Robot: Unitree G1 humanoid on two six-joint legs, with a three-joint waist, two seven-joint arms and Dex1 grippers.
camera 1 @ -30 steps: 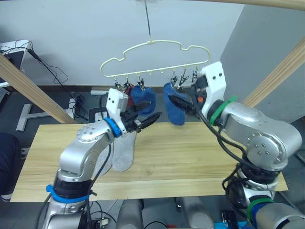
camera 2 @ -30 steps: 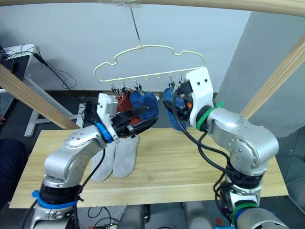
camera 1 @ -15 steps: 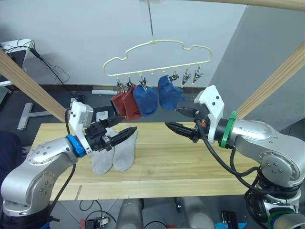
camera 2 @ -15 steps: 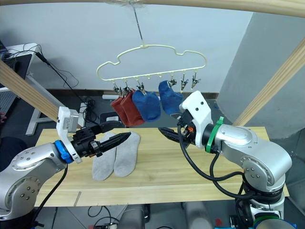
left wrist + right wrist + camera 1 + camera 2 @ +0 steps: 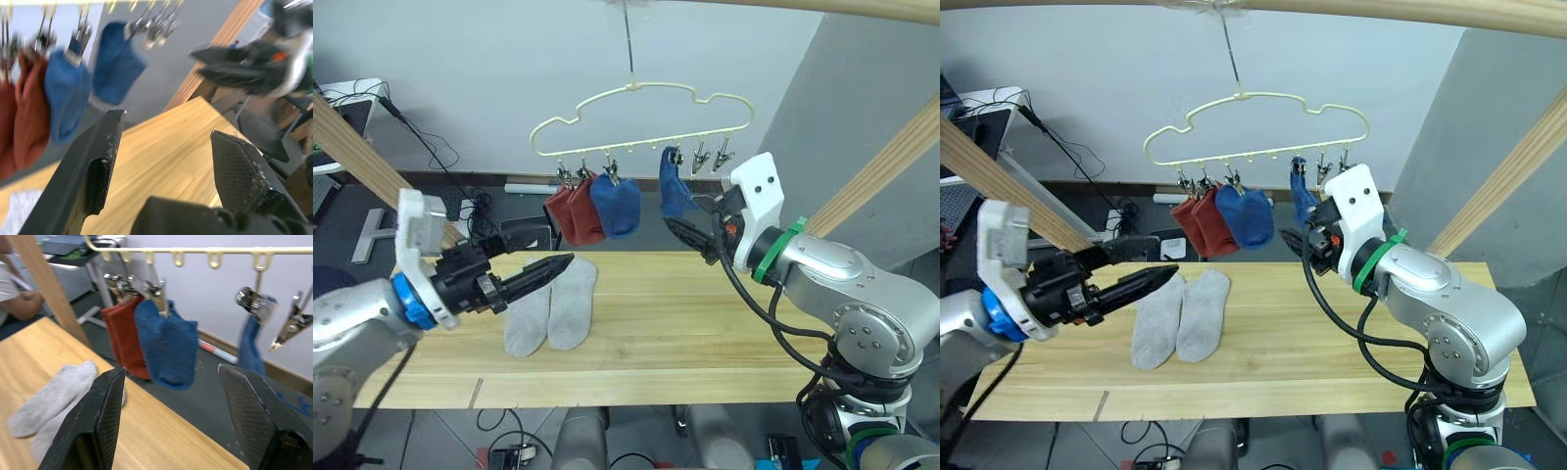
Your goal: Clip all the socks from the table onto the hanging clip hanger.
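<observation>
Four of the six socks are seen clipped to the clip hanger (image 5: 636, 117): two rust red socks (image 5: 570, 211) side by side, a blue sock (image 5: 617, 204) next to them, and a second blue sock (image 5: 674, 191) hanging from a clip further along the bar, just above and beside the right gripper (image 5: 690, 235). Two metal clips (image 5: 713, 157) at the end of the bar above the right gripper are shown empty. The two light grey socks (image 5: 550, 308) are left lying flat and side by side on the table (image 5: 685, 343), just below and ahead of the tips of the left gripper (image 5: 524, 269). The left gripper is held with its fingers spread wide and nothing between them, as the left wrist view confirms; the right gripper is likewise shown parted and empty in its wrist view, pointed toward the hung socks. The task is judged to be about two thirds done: the grey pair is yet to be picked up and clipped, and the two free clips appear enough for it.
</observation>
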